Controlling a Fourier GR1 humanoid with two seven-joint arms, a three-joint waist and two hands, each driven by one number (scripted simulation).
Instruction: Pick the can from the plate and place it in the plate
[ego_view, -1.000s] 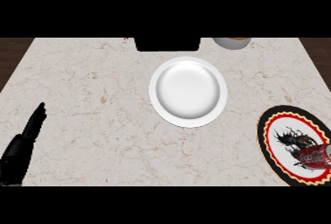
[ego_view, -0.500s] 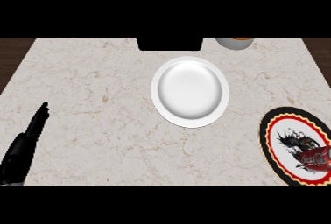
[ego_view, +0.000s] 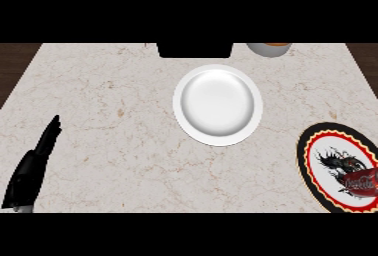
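Head view, far right edge: my can (ego_view: 362, 181), red, stands on the black-rimmed patterned plate (ego_view: 314, 152), partly cut off by the frame.
Head view, centre: white plate (ego_view: 218, 105), bare, well apart from the patterned one; this is where I judge the can should go.
Head view, lower left: my left hand (ego_view: 33, 167), fingers straight and together, holding nothing, resting near the edge of the marble surface (ego_view: 111, 100).
Right hand: not visible anywhere, so I cannot tell its state.
Top edge: a dark block (ego_view: 196, 49) and a small bowl (ego_view: 269, 48), both clear of the route between the plates.
Progress: my judgement is that the pick has not begun.
Risk: the can looks to be upright, so it could tip over if I touch it off-centre.
Risk: it sits at the frame's edge, so I may misjudge my approach.
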